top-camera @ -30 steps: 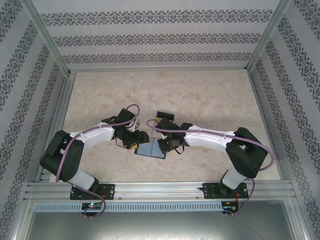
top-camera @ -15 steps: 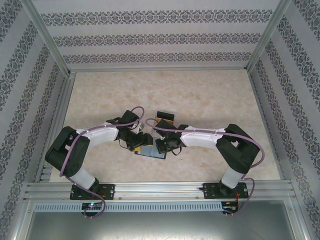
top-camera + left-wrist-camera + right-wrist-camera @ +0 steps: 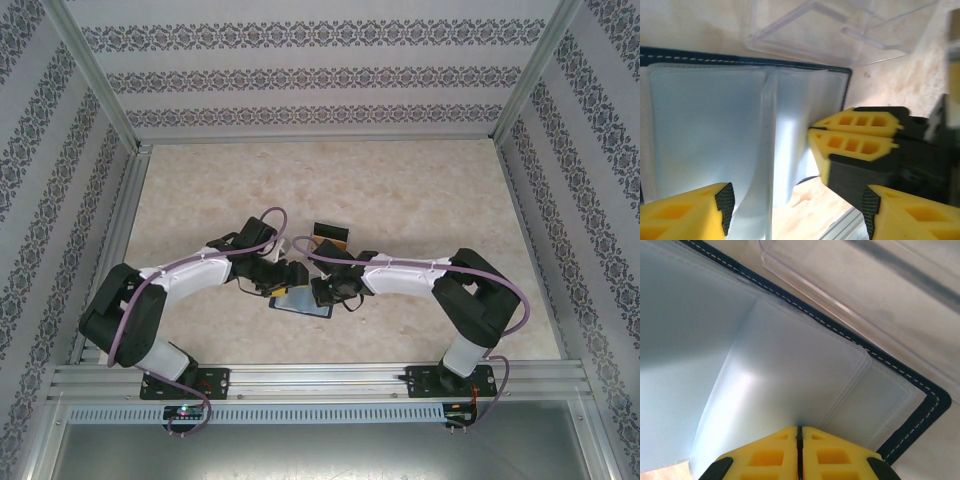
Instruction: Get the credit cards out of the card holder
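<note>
While the card holder (image 3: 303, 301) lies open and flat on the marble-patterned desk (image 3: 400, 190), near the desk's front edge, both arms bend inward over it from either side. Seen from above, the left fingers (image 3: 285, 281) hang at the holder's 10 o'clock and the right fingers (image 3: 323, 293) at its 3 o'clock, the two sets close together.

The left fingers are spread wide. In the left wrist view their yellow tips sit at the frame's 7 and 5 o'clock, with the holder's pale grey-blue inner panels showing between them, and they clasp nothing.

The right fingers are pressed together, pad against pad. Their tips touch the free edge of a grey-blue inner flap on the holder's 3 o'clock side. Whether a thin layer is caught between them cannot be told.

A dark navy border with white stitching runs along the holder's far edge. Just beyond that edge, at 12 o'clock in the left wrist view, a clear acrylic stand (image 3: 830, 25) sits close beside the holder. From above, a small dark object (image 3: 331, 235) sits at the holder's 1 o'clock, too small to identify.
</note>
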You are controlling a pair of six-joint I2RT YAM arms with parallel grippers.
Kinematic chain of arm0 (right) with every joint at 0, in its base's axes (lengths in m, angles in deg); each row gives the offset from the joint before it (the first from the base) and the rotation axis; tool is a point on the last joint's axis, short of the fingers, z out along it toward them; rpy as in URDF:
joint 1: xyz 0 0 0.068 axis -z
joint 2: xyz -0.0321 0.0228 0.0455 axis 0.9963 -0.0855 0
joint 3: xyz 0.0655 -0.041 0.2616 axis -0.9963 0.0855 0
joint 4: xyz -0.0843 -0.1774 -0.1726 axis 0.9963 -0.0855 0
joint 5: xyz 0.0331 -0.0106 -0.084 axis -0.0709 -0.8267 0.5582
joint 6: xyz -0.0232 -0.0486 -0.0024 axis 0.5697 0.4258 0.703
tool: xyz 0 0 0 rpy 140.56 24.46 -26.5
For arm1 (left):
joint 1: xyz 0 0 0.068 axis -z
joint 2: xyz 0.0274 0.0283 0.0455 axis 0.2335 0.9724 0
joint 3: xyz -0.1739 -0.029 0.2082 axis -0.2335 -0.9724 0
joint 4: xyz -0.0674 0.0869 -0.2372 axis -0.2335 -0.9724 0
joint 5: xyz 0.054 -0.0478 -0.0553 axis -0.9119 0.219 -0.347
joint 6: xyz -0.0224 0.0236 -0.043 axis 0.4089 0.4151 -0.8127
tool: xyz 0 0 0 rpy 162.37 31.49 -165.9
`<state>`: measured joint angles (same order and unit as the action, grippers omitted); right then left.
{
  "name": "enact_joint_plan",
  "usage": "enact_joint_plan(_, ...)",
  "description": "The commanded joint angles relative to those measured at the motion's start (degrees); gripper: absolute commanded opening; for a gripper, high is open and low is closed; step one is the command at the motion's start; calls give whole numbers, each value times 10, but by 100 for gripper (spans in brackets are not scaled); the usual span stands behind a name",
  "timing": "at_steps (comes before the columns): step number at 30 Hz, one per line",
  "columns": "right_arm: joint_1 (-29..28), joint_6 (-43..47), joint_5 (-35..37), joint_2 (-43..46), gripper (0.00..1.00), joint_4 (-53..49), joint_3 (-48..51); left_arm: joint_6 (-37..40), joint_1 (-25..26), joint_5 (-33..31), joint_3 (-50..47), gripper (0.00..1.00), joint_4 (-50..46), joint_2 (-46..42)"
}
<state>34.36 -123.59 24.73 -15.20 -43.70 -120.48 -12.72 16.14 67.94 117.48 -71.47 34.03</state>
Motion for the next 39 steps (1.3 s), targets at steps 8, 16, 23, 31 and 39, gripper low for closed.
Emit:
enact_joint_plan(8,10,-15,22,20,11,-31,24,4,7,13,16,70,4,-24)
enact_joint_plan(16,13,-36,50,85,23,-45,48,-3,-1,-50,8,69,-27,-18)
enact_joint_plan(23,19,-81,14,81,33,8,71,-5,-7,-56,-6,67,-25,11)
enact_joint_plan(31,28,-105,-17,40,37,53,69,2,-7,-48,-12,65,-22,56)
enact_joint_plan(39,24,-139,-73,21,37,160,74,2,-6,-32,-14,64,-9,76)
